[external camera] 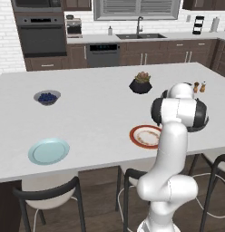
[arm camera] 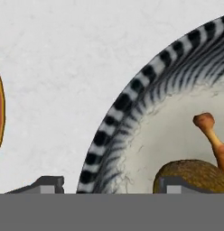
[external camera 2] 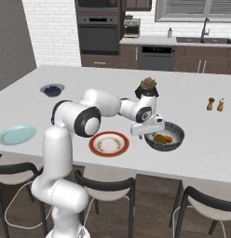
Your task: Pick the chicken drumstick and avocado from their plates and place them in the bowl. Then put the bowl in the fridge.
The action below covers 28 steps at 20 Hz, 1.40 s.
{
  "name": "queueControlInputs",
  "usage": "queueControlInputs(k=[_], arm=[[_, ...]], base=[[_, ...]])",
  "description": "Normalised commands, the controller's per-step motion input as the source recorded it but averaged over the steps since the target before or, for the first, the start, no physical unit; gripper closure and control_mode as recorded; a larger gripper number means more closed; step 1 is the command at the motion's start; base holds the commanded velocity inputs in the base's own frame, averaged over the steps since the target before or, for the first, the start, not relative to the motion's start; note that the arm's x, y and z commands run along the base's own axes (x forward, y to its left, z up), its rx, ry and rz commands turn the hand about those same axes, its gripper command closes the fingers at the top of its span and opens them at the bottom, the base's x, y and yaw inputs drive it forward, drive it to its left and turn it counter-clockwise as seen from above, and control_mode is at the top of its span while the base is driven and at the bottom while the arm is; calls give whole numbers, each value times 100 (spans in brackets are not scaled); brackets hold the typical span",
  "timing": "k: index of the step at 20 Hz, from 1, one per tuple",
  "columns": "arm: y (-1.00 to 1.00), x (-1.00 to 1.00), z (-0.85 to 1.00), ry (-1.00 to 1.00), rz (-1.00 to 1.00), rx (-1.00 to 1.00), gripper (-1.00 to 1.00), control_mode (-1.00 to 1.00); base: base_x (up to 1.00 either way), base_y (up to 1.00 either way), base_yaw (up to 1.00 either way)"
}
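Note:
The bowl, dark patterned outside and cream inside, stands on the white island just right of the orange-rimmed plate. The chicken drumstick and the avocado both lie inside it. My gripper hangs low over the bowl's near-left rim, one fingertip outside the wall and one inside by the avocado, jaws open and apart from the rim. From the right base the gripper sits at the bowl's left edge. The orange-rimmed plate and the light blue plate are bare. The fridge is out of view.
A small grey bowl of berries sits far left, a black succulent pot behind the bowl, and two shakers to the right. Stools stand under the island's near edge. A wall oven is at the back.

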Motion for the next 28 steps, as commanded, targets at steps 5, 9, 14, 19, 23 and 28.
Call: queueControlInputs(k=[5, 9, 14, 19, 23, 28], arm=[[0, 0, 0, 0, 0, 0, 100, -100], [0, 0, 16, 1, 6, 0, 100, -100], [0, -35, 60, 0, 14, 0, 100, -100], [1, -75, 66, 0, 22, -2, 100, -100], [17, -54, 63, 0, 42, -6, 100, -100], [54, -50, 79, 0, 41, -8, 100, -100]], base=[[0, 0, 0], [0, 0, 0], [0, 0, 0], [0, 0, 0], [0, 0, 0], [0, 0, 0]])
